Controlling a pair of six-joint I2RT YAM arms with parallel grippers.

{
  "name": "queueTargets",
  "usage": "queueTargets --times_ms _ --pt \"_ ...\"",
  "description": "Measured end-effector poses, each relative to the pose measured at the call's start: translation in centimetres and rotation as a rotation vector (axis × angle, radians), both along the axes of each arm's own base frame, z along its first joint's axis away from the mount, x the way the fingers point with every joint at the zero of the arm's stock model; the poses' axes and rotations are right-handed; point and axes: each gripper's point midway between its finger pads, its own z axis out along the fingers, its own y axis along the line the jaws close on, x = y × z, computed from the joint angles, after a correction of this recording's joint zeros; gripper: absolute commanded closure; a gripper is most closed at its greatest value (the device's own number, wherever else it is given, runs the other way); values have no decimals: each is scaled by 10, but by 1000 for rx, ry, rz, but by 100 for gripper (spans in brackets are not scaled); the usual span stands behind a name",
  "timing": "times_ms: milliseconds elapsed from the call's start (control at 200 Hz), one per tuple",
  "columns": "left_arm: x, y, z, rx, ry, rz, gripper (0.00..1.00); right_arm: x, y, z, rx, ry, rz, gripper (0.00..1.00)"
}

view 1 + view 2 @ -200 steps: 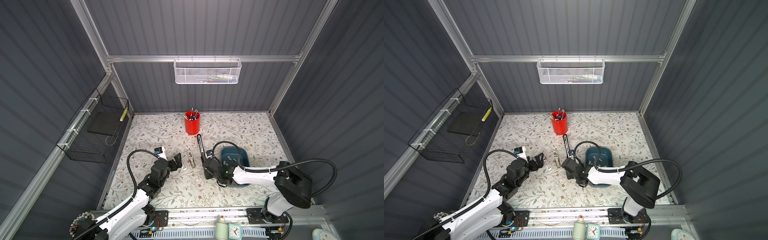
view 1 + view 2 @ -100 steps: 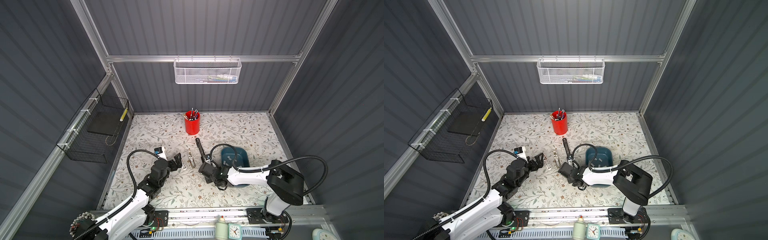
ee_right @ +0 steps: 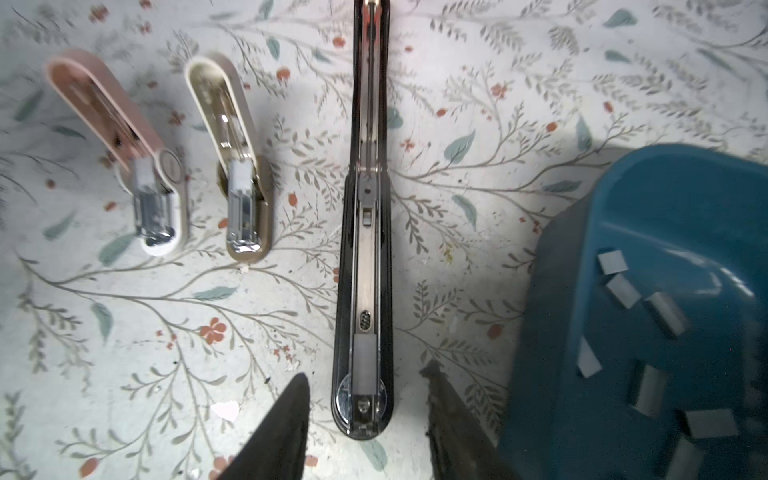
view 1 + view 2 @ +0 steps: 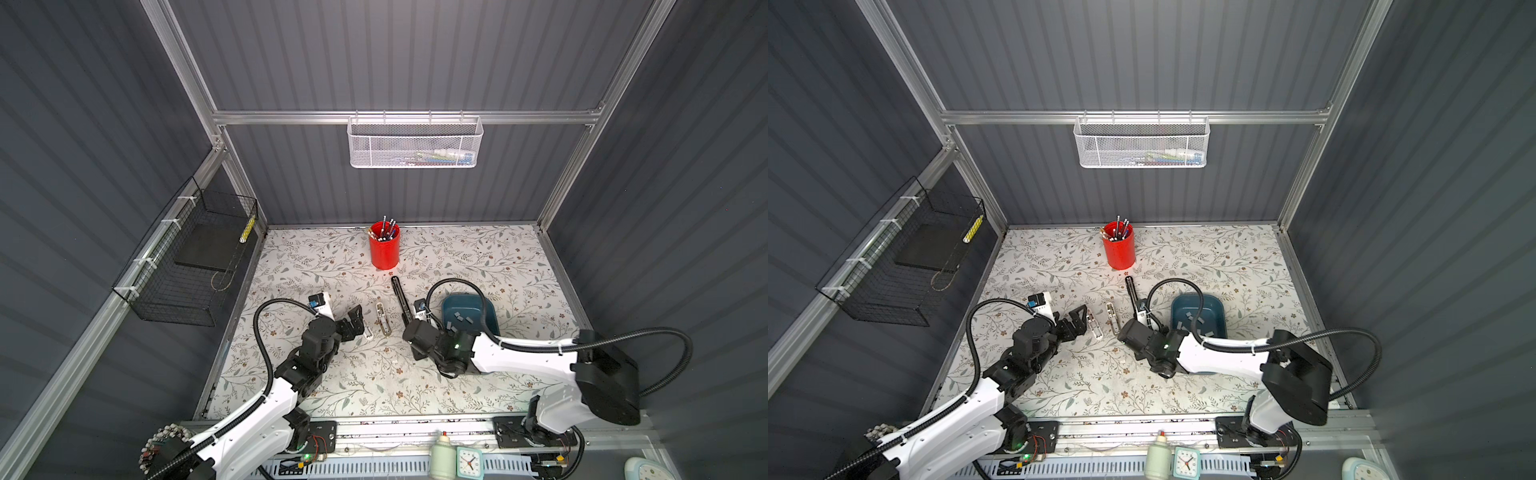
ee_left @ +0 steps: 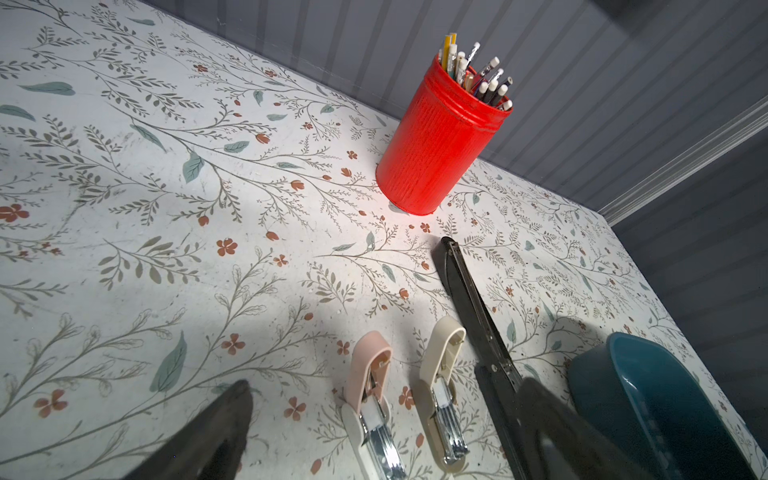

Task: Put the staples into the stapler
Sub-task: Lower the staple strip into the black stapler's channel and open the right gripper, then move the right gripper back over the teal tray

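Note:
A long black stapler [image 3: 365, 232] lies opened flat on the floral table, also seen in both top views [image 4: 401, 297] [image 4: 1133, 295]. A pale grey strip of staples [image 3: 365, 361] sits in its metal channel near the near end. My right gripper [image 3: 365, 374] is open, its fingers either side of that end and not touching it. More staples [image 3: 623, 291] lie loose in the blue tray [image 3: 552, 332] beside it. My left gripper [image 5: 384, 407] [image 4: 355, 322] is open wide and holds nothing.
A pink stapler [image 5: 370, 386] and a beige stapler [image 5: 440, 374] lie open side by side between the left gripper and the black stapler. A red cup [image 4: 384, 249] of pencils stands behind them. Wire baskets hang on the left and back walls.
The right gripper's fingers have spread apart around the black stapler's near end, and its wrist has shifted slightly left. The left arm has not moved.

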Motion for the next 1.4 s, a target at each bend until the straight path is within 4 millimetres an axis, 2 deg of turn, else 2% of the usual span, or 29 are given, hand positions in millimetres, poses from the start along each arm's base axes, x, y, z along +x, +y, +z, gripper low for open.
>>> queueTargets --times_ms 145,315,390,490,650,740,895,1061,1191,1401 --pt "2 -1 1 5 5 -1 0 -5 -25 33 63 -59 -32 52" --pt "2 -6 -4 26 21 -32 0 -10 -80 52 108 -103 -153 51" --pt "1 -9 -5 34 22 -54 0 -12 -106 50 128 -108 -216 50" --pt "0 -12 -5 42 18 -78 0 -11 -137 35 164 -80 -289 51" --pt "-1 -15 -4 55 12 -97 0 -9 -169 12 172 -7 -383 54" --pt "0 -14 -1 70 17 -96 0 -10 -171 3 173 35 -380 54" --pt "-1 -10 7 80 0 -85 0 -10 -161 -17 142 120 -326 57" --pt "-1 -8 5 102 1 -82 0 -4 -157 -34 116 179 -305 59" --pt "1 -6 -3 140 18 -73 0 9 -151 -39 114 206 -285 60" --pt "3 -3 -17 194 51 -68 0 39 -132 -33 106 209 -260 58"
